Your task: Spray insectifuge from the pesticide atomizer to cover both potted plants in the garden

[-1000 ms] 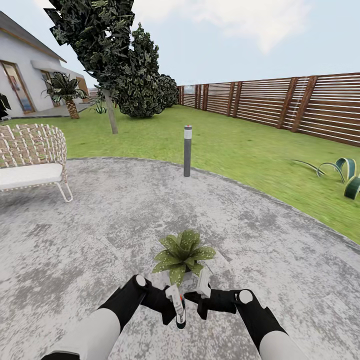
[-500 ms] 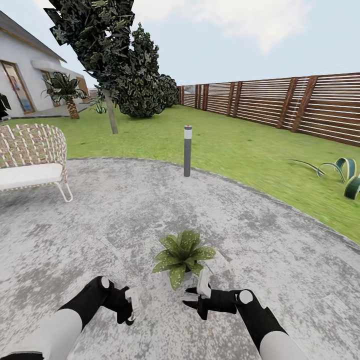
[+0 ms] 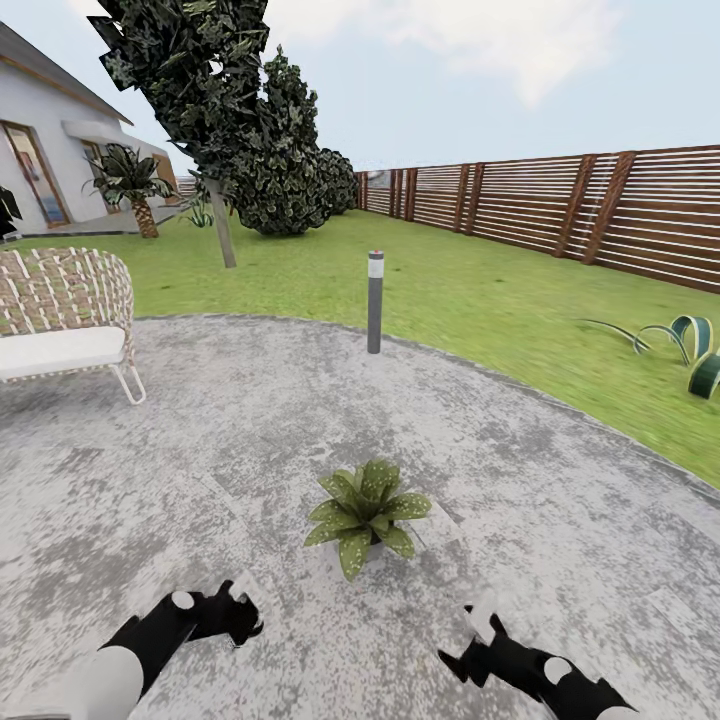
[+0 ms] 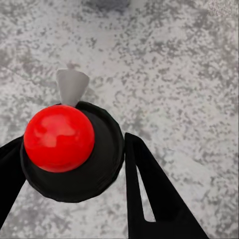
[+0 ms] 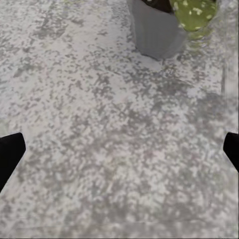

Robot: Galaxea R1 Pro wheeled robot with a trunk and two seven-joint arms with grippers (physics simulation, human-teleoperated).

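The left gripper [image 4: 73, 142] was found closed on the pesticide atomizer [image 4: 69, 149], its two black fingers set either side of the round black sprayer top. The right gripper [image 5: 122, 149] was found spread wide and empty.

The grey paved patio [image 3: 250, 420] was noted all around the potted plant [image 3: 365, 512]. Both grippers were held low on the near side of that plant, one to each side and apart from it. The plant's grey pot [image 5: 157, 30] was seen ahead of the right gripper.

The atomizer's grey nozzle [image 4: 72, 84] was seen over bare paving. It is judged that a spray released from here would wet the paving, leaving the leaves uncovered.

No legible writing was found; a plain red knob [image 4: 59, 137] was recorded on the sprayer top.
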